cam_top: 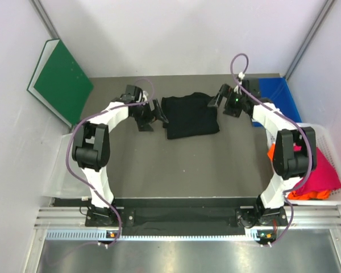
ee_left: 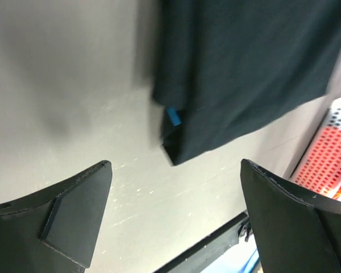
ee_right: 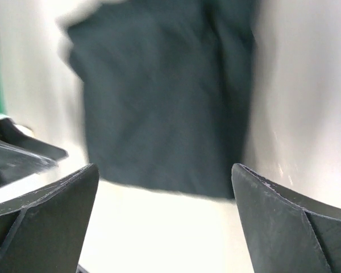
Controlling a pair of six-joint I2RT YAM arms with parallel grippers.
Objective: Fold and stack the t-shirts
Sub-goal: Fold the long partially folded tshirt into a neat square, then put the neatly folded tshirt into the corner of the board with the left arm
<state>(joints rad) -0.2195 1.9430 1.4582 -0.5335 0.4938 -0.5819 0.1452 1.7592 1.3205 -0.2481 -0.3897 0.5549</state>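
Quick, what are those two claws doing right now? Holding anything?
Left gripper: open, holding nothing.
Right gripper: open, holding nothing.
The black t-shirt lies free between them.

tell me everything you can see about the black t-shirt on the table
The black t-shirt is plain, soft dark cloth, folded into a rough rectangle of several layers with slightly uneven edges. It lies flat on the grey table, toward the far middle. A small blue tag peeks out at one folded corner. Only the table seems to touch it: the left gripper and right gripper flank it, fingers open, holding nothing.
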